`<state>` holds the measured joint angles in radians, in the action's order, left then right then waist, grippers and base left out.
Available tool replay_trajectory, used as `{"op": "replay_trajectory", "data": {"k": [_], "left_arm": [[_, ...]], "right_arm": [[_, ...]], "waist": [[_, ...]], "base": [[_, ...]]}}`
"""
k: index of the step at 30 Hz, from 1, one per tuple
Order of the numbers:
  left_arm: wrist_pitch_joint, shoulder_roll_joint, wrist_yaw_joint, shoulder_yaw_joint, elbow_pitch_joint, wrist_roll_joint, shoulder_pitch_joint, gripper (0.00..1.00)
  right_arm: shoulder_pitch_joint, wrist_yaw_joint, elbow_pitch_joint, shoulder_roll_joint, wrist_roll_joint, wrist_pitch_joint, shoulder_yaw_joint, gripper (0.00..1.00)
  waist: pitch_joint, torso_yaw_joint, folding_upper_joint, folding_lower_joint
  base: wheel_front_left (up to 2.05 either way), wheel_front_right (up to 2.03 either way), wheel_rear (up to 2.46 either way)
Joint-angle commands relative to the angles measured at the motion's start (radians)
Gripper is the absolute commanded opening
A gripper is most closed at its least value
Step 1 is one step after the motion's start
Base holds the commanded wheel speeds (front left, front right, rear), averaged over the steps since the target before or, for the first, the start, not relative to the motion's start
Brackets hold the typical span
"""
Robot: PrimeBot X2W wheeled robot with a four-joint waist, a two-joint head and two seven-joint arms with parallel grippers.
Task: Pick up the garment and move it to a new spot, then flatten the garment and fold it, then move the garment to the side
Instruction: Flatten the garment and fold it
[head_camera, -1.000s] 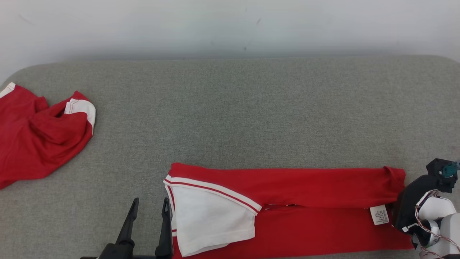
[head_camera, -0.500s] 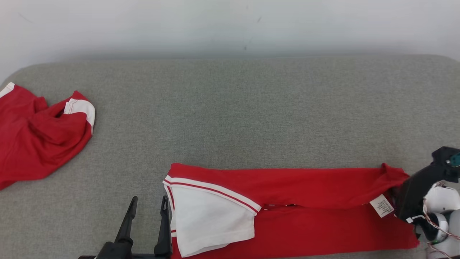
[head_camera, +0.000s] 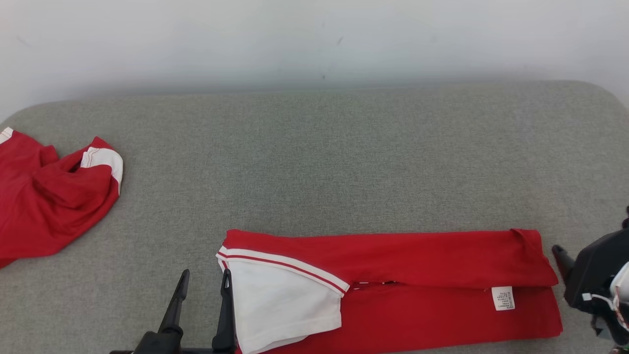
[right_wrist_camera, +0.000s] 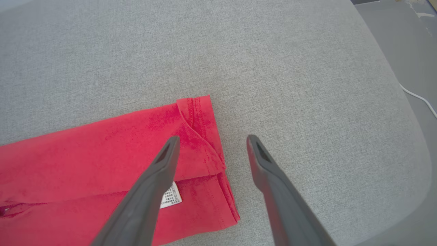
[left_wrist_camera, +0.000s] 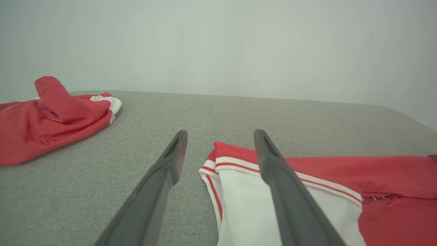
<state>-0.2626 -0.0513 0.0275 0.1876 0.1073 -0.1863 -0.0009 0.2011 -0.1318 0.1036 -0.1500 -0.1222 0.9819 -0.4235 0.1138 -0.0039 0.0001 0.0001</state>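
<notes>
The garment (head_camera: 417,265) is red with a white sleeve (head_camera: 280,300). It lies folded into a long flat strip near the table's front edge, with a white label (head_camera: 502,298) near its right end. My left gripper (head_camera: 204,278) stands open just left of the sleeve end, with nothing between its fingers. In the left wrist view the left gripper (left_wrist_camera: 221,133) has its right finger over the sleeve (left_wrist_camera: 245,201). My right gripper (right_wrist_camera: 212,138) is open above the garment's right end (right_wrist_camera: 198,136). Its dark body (head_camera: 594,275) sits just right of the strip.
A second red and white garment (head_camera: 49,201) lies crumpled at the far left of the grey table (head_camera: 344,162). The table's rounded right end (right_wrist_camera: 392,153) drops to a floor with a white cable (right_wrist_camera: 420,97). A pale wall runs behind.
My right gripper has risen off the garment's right end, which now lies flat. The head view has shifted slightly. The left gripper has stayed put.
</notes>
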Motion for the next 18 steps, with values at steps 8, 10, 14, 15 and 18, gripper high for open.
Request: {"op": "replay_trajectory", "data": {"k": [8, 10, 14, 15, 18], "left_arm": [[-0.003, 0.001, -0.003, 0.012, -0.001, -0.003, -0.021, 1.0], [-0.003, 0.001, -0.001, 0.012, -0.001, 0.0, -0.024, 1.0], [-0.003, 0.001, -0.001, 0.01, -0.003, 0.006, -0.028, 1.0], [-0.003, 0.001, -0.001, 0.009, -0.004, 0.006, -0.03, 1.0], [-0.003, 0.001, -0.002, 0.008, -0.006, 0.008, -0.033, 1.0]], "right_arm": [[0.025, 0.002, -0.125, 0.014, 0.036, 0.003, -0.017, 1.0], [0.033, 0.002, -0.167, 0.013, 0.045, -0.008, -0.034, 1.0], [0.053, 0.002, -0.246, 0.005, 0.071, -0.04, -0.054, 1.0], [0.056, 0.002, -0.266, 0.005, 0.074, -0.044, -0.055, 1.0], [0.064, 0.003, -0.324, 0.007, 0.08, -0.056, -0.056, 1.0]], "waist": [[0.036, 0.038, -0.0001, -0.0001], [0.047, 0.05, -0.0001, -0.0001], [0.064, 0.067, -0.0001, -0.0001], [0.067, 0.07, -0.0001, -0.0001], [0.073, 0.076, -0.0001, -0.0001]], "base": [[0.0, 0.0, 0.0], [0.0, 0.0, 0.0], [0.0, 0.0, 0.0], [0.0, 0.0, 0.0], [0.0, 0.0, 0.0]]}}
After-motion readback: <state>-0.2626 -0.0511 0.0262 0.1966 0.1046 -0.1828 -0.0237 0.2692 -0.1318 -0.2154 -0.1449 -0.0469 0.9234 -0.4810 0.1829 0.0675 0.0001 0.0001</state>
